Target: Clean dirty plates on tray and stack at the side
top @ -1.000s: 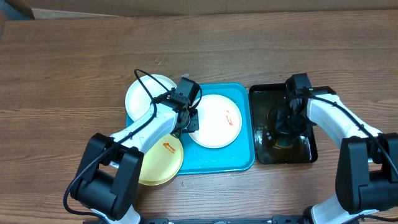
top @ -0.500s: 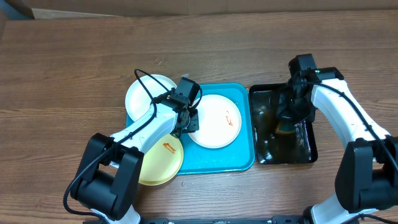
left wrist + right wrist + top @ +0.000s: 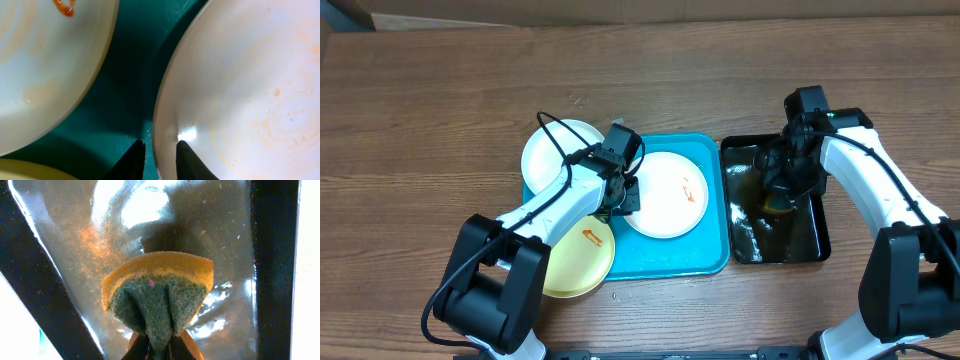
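Note:
A white plate (image 3: 665, 195) with a faint orange smear lies in the middle of the turquoise tray (image 3: 712, 255). My left gripper (image 3: 623, 198) is at its left rim. In the left wrist view the two fingers straddle that rim of the plate (image 3: 240, 90), not yet closed on it (image 3: 157, 150). A second white plate (image 3: 558, 153) overlaps the tray's far left corner. The pale yellow plate (image 3: 578, 258) with a red smear overhangs the near left corner. My right gripper (image 3: 782, 190) is shut on a folded green-and-orange sponge (image 3: 157, 295) over the black tray.
A glossy black tray (image 3: 815, 245) holding shallow water stands right of the turquoise tray. Bare wooden table (image 3: 440, 100) surrounds both trays. The left arm's cable (image 3: 552, 130) loops over the far white plate.
The right gripper carried the sponge from the middle of the black tray toward its far side, then stayed there. The left gripper keeps its place at the plate's rim.

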Robot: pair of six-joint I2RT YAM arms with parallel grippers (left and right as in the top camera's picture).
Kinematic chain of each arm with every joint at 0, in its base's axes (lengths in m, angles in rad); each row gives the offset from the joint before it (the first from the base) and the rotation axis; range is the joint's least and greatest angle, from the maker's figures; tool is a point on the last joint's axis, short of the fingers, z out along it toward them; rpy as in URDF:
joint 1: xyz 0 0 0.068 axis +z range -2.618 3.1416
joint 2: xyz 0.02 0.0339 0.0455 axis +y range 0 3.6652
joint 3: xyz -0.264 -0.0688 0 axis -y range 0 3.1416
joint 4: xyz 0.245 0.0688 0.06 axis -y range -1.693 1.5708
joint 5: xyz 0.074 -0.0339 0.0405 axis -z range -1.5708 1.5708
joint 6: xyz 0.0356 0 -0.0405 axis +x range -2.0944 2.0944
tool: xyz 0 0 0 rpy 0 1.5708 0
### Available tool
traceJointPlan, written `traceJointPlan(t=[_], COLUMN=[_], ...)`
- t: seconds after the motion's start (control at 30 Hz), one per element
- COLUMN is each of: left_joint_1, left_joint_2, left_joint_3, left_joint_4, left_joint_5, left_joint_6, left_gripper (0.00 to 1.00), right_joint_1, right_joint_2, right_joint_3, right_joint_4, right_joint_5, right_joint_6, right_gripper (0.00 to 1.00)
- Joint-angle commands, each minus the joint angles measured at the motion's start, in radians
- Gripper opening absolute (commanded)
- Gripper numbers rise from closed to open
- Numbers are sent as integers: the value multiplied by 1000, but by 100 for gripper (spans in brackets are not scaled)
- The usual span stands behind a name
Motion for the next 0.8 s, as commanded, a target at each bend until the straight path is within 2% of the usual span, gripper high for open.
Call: traceJointPlan(t=[0.0, 0.07, 0.2, 0.4, 0.53, 0.6, 0.67, 0.7, 0.77], left_joint_1=[2, 2, 2, 2, 2, 1, 1, 1, 2], left_joint_2=[2, -6, -24, -24, -23, -23, -23, -23, -23], left_joint_3=[31, 32, 32, 31, 26, 25, 25, 25, 24], left_joint_4=[-3, -2, 2, 1, 1, 1, 1, 1, 1], left_joint_5=[12, 12, -7, -19, -25, -26, -26, -26, -26], left_joint_6=[-6, -7, -6, -6, -6, -6, -2, -3, -3], left_gripper=[24, 22, 9, 6, 4, 4, 4, 4, 4], right_joint_1=[1, 1, 1, 19, 33, 34, 37, 39, 39], right_joint_2=[-1, -1, -1, -1, -1, -1, -1, -1, -1], right_joint_3=[22, 22, 22, 21, 22, 22, 22, 22, 23], right_joint_4=[7, 7, 1, -3, -9, 0, -4, -21, -41], right_joint_5=[2, 2, 2, 2, 78, 34, -10, 22, 88], right_joint_6=[1, 1, 1, 0, 26, 47, -12, -33, 27], right_gripper=[4, 4, 4, 4, 4, 4, 4, 4, 4])
